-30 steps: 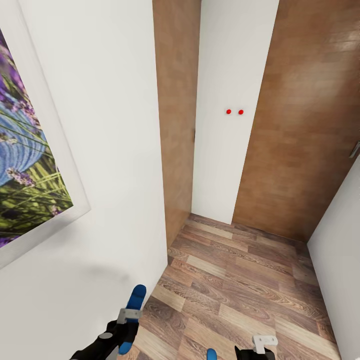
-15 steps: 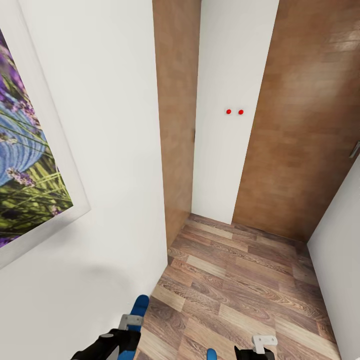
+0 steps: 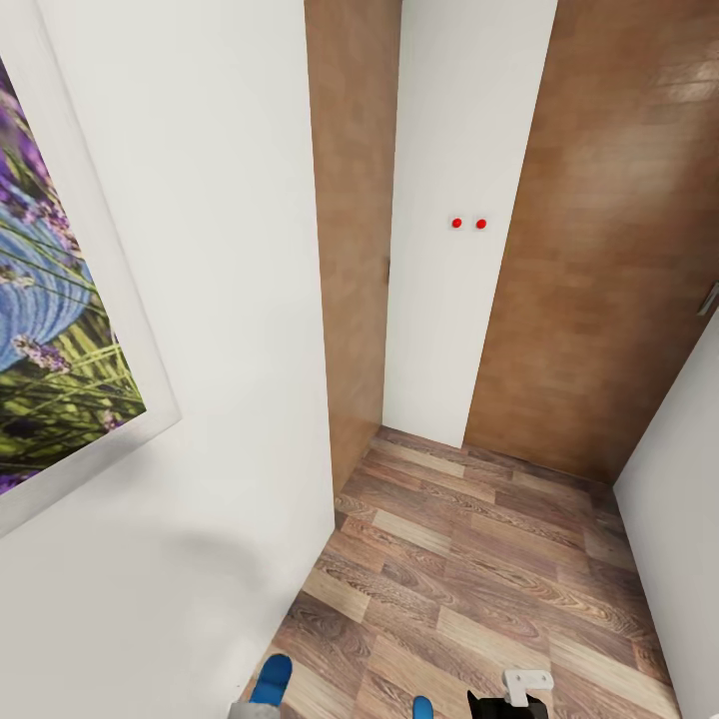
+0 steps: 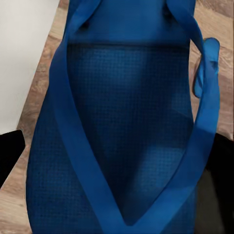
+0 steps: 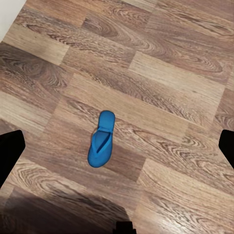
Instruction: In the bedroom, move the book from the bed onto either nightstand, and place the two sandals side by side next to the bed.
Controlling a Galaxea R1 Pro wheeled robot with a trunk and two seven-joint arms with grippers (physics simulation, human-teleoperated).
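The head view looks down a narrow stretch of wood-plank floor between white walls, with brown panelling at 12 o'clock and a white panel bearing two red dots. A framed picture of purple flowers hangs on the wall at 9 o'clock. At 6 o'clock, the tip of one blue sandal rises at the frame's lower edge, and a second blue tip shows just right of it beside the right hand, of which little more than a white bracket is seen.

The left wrist view gives what the head view cannot: that first sandal seen close up, its dotted sole and V-shaped straps facing the camera, held in the left hand. The dark fingers flank it at either edge, clamped on it.

The right wrist view shows the other sandal lying flat on the floor planks, alone and well apart from the right hand's two dark fingertips, which stand spread wide with nothing between them.
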